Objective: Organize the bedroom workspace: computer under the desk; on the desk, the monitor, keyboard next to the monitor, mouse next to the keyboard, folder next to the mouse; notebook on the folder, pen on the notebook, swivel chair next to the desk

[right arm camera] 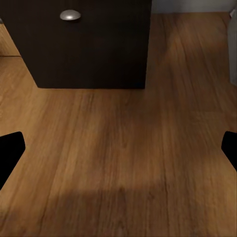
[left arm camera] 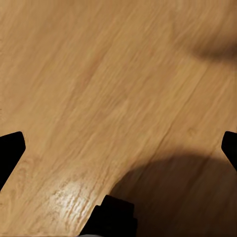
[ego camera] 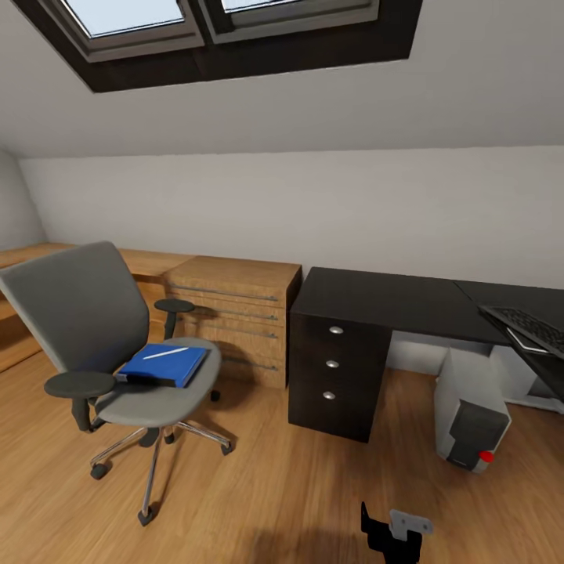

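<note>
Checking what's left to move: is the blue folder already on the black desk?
No, the folder lies on the swivel chair seat, apart from the desk.

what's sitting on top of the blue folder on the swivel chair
A thin white pen lies diagonally on the blue folder, which rests flat on the swivel chair seat. Whether a notebook sits in that blue stack can't be told; anything beneath the folder is covered.
</note>
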Robot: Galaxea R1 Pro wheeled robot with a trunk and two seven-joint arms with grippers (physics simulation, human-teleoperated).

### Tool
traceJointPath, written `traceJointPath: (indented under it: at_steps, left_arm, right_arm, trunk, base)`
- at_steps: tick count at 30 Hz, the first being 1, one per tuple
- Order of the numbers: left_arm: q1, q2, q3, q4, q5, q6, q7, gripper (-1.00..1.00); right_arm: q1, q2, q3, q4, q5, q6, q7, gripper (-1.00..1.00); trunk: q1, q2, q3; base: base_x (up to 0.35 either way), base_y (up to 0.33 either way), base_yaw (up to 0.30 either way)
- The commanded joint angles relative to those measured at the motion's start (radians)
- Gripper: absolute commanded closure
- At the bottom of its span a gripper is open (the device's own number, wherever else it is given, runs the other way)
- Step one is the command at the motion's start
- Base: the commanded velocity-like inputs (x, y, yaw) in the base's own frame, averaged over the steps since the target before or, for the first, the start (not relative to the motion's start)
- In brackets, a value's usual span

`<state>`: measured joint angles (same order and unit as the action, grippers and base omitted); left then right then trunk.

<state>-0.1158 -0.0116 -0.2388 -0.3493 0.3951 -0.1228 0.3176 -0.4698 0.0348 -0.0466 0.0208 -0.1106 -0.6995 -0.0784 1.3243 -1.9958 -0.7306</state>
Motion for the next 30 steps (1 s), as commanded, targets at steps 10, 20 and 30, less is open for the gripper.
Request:
traceJointPath:
  at_steps: [10,20,30]
  left_arm:
    - [-0.001,0.000,-0.010,0.028,0.007,-0.007,0.006,-1.00]
    - [-0.001,0.000,-0.016,0.032,0.005,-0.094,0.006,-1.00]
    - [-0.001,-0.001,-0.022,0.065,0.005,-0.163,0.006,-1.00]
  right_arm:
    - [-0.001,0.000,-0.004,0.002,-0.003,-0.005,0.002,-1.00]
    - [-0.001,-0.001,-0.004,0.002,-0.002,-0.005,0.003,-1.00]
    - [-0.001,-0.001,-0.003,0.002,0.002,-0.004,0.005,-1.00]
  trunk:
    - [-0.039,0.070,0.015]
    - [-0.054,0.098,0.018]
    - [-0.054,0.098,0.016]
  base:
    - [0.000,0.000,0.000]
    - [0.000,0.000,-0.151]
    - [0.134,0.052,-0.245]
